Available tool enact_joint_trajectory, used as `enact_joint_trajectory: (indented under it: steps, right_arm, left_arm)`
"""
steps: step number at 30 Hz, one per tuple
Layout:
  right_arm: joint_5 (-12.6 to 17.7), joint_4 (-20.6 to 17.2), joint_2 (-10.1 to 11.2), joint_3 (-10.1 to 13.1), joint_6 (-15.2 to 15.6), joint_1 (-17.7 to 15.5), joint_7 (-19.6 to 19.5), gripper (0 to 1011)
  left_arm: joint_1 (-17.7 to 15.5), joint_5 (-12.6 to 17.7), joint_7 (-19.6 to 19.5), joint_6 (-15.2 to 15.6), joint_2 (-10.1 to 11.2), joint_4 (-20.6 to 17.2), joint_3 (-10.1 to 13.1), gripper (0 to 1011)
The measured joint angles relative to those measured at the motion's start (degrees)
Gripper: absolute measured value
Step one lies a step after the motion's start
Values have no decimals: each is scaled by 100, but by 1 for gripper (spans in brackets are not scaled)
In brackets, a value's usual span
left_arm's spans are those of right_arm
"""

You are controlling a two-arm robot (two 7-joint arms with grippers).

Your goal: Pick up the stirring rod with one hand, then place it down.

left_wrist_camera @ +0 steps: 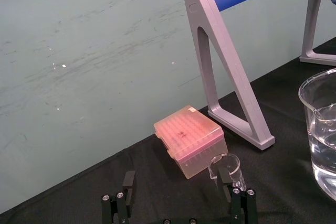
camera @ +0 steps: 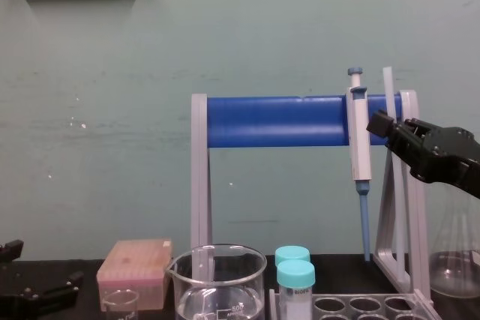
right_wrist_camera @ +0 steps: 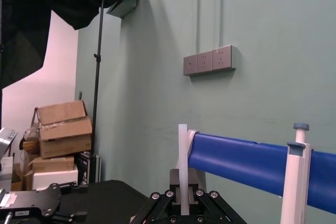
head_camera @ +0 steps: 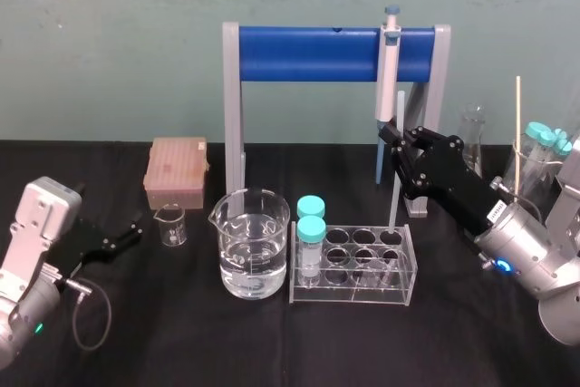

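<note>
The stirring rod is a thin whitish glass rod standing nearly upright, its lower end at the back right well of the clear tube rack. My right gripper is shut on the rod's upper part. In the chest view the rod rises above that gripper, beside the hanging pipette. In the right wrist view the rod stands between the two black fingers. My left gripper rests open at the far left of the table with nothing between its fingers; its own wrist view shows it facing the small beaker.
A white-and-blue pipette hangs on the blue-barred stand. A large beaker of water, a small beaker and a pink tip box stand left of the rack. Two teal-capped tubes sit in the rack. Flasks stand at the right.
</note>
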Motion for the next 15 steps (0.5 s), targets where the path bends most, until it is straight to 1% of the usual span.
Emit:
enact_joint_trajectory:
  steps: [15]
  right_arm:
    - [24,-132,102,-86,210,-131,-123,72]
  left_arm:
    - [0,0,0,0,0,0,0,1000]
